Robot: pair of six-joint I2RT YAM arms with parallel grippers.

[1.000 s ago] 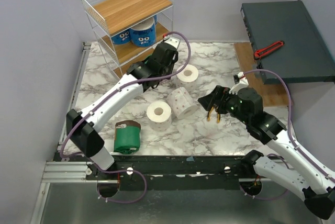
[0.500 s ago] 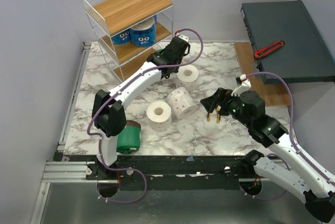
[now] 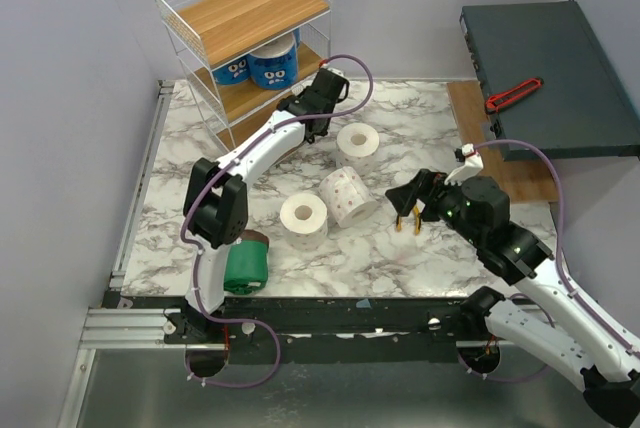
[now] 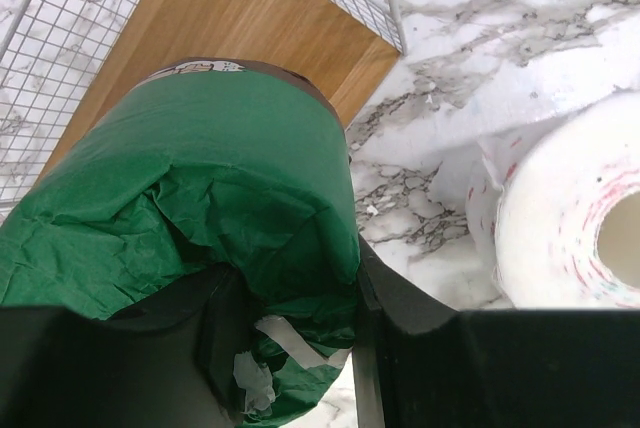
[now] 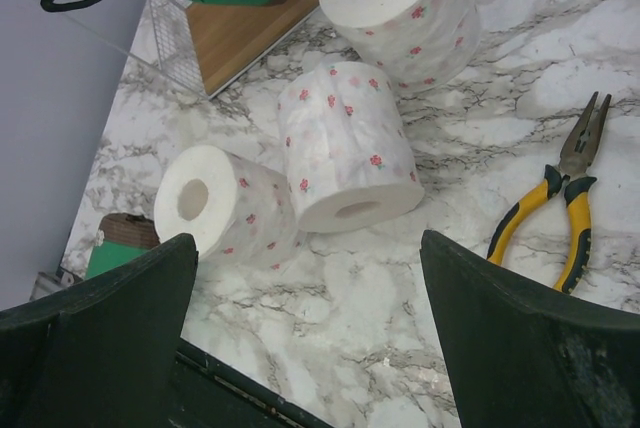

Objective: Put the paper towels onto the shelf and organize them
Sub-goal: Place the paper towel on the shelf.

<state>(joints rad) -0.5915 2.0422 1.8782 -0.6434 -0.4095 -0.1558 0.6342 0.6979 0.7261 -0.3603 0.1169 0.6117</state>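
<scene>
Green-wrapped roll [image 4: 190,198] clamped in left pincer [image 4: 285,333] near shelf [image 4: 230,28] | right pincer [image 5: 310,338] wide, empty, speckled rolls [image 5: 345,143] ahead

Left wrist view: a speckled roll [image 4: 560,218] is cut off at 3 o'clock; the left hand [image 4: 290,348] hides the bottom of the green-wrapped roll [image 4: 200,178]. Right wrist view: a second green roll [image 5: 115,248] is half hidden at 8 o'clock.

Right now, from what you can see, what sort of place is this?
Probably a robot test lab, not a home: two arms bolted to a marble-patterned table, plain walls, and a wire shelf and paper rolls staged as props.
</scene>
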